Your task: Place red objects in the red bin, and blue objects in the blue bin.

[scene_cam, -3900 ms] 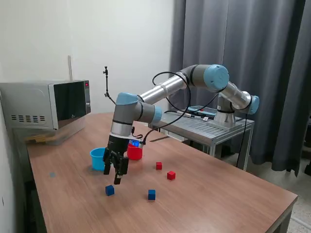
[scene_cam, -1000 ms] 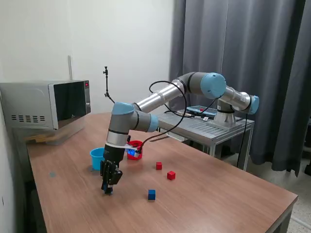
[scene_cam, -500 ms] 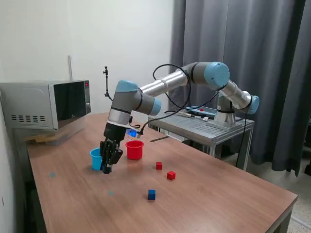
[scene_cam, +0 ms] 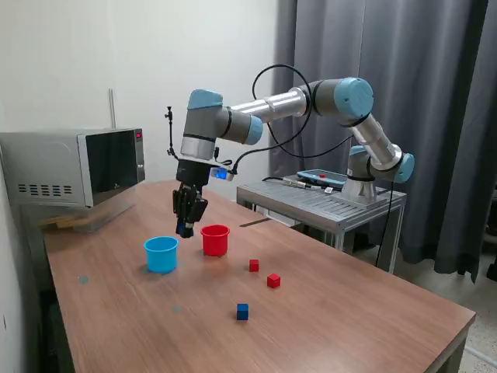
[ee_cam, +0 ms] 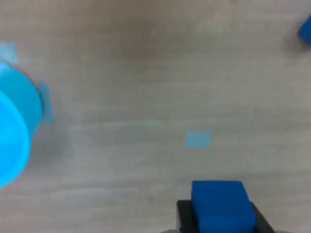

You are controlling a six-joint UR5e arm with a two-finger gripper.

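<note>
there are no words, numbers or signs to read here. the microwave has a small red light spot on its front, but it is too tiny to read. the cups and cubes are plain, with no labels.

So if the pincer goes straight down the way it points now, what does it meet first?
Most likely the bare table, in front of the light-blue cup. The pincer, holding a dark-blue cube, hangs above the table in front of that cup and the red cup.
</note>
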